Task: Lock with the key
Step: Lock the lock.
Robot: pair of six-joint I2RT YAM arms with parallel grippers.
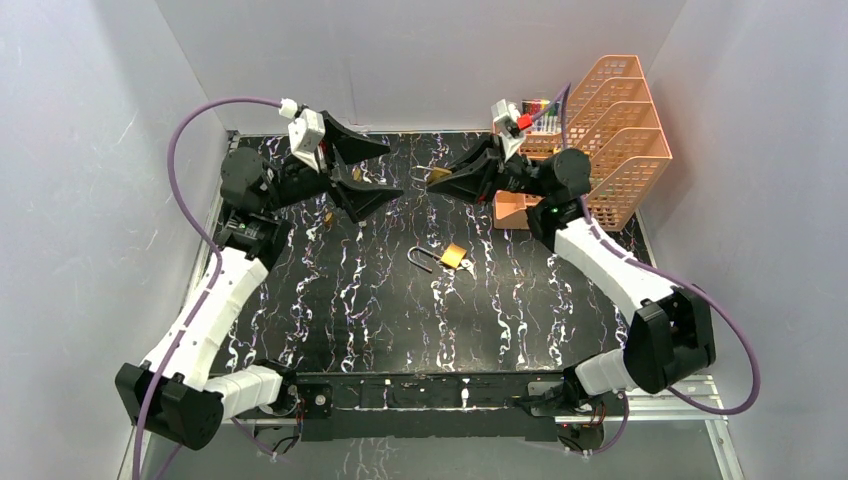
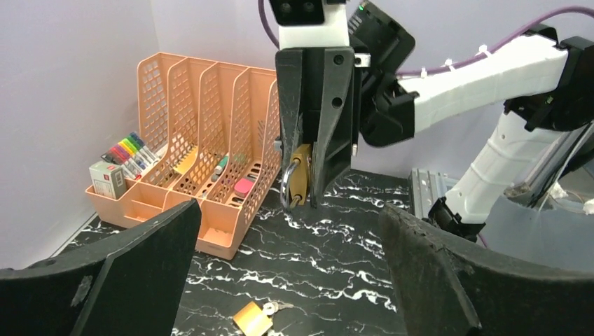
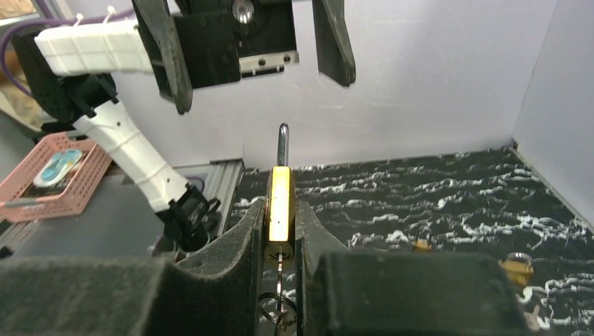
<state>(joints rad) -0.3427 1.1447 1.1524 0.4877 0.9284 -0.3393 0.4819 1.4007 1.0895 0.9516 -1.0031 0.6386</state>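
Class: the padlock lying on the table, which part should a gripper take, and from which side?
Probably its brass body, from straight above, closing across its width: it lies flat, and the thin shackle at one end would likely slip.

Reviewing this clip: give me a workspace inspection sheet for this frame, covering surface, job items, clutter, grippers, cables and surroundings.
Surface: black marbled table, no spills seen.
Job's things: padlock held off the table, shackle pointing sideways toward the left gripper, key in the opposite end; second padlock lying mid-table, shackle open, keys beside it.
Clutter: orange file organiser at the far right, holding markers; small brass items on the table, too small to identify.
Grippers: left gripper wide open, holding nothing; right gripper shut on the padlock.
Cables: purple cables loop from each arm, clear of the table.
Surroundings: plain pale walls.
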